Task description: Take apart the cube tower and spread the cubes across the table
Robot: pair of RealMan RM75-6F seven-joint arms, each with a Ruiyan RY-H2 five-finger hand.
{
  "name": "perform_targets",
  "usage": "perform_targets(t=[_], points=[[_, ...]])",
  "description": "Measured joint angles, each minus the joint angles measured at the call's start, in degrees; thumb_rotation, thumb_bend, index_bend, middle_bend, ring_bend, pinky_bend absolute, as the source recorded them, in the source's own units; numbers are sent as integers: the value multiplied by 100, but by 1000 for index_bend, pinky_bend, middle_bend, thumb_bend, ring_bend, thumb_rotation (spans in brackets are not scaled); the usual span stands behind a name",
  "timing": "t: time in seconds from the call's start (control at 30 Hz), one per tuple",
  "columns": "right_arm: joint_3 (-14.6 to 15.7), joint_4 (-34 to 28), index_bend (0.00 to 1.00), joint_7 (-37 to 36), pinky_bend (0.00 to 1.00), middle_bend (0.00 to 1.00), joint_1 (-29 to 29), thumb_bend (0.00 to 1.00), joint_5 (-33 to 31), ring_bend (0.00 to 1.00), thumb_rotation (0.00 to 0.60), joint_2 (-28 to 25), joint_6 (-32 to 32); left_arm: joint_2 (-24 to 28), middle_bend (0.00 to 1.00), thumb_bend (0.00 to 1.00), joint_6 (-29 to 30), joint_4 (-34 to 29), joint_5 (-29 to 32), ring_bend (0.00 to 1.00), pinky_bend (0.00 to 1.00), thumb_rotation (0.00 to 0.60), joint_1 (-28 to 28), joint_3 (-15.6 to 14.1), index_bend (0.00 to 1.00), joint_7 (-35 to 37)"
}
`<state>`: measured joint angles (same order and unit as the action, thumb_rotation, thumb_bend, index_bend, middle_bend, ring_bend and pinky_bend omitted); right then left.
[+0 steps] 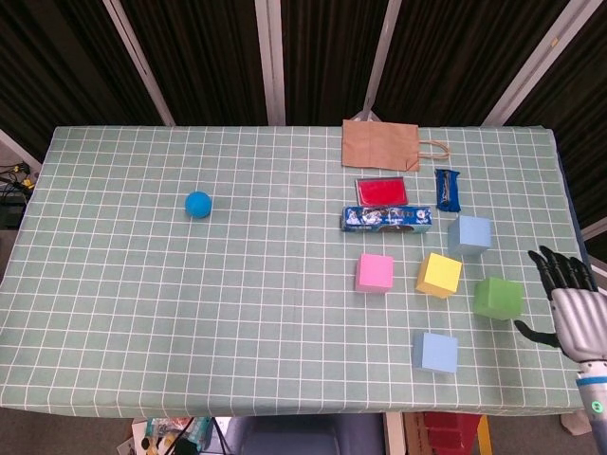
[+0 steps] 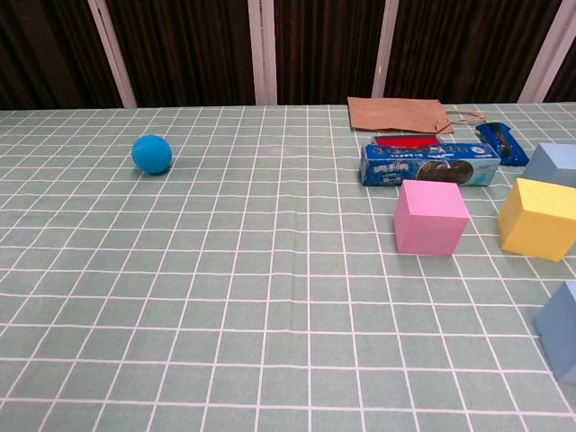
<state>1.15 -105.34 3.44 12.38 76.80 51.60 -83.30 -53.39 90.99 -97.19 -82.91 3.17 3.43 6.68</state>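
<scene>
Though unseen chestward, green cube (image 1: 498,298)

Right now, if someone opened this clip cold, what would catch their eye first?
Probably the loose cubes on the right half of the green checked table: a pink cube, a yellow cube, a green cube and two light blue ones, none stacked. Next, the right hand at the table's right edge, fingers spread, holding nothing. Far left, a lone blue ball.
</scene>
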Motion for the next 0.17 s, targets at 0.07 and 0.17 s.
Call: perform_targets(t=[0.07,0.17], points=[[80,160,7,32,0,0,-280,194,293,34,600,150,-433,-13,0,286,25,28,-24,0,0,600,3,-6,215,-65],[198,459,8,70,0,0,-707,194,736,17,600,407,-948,-44,0,255,91,85,-81,0,0,600,6,-4,211,-92]])
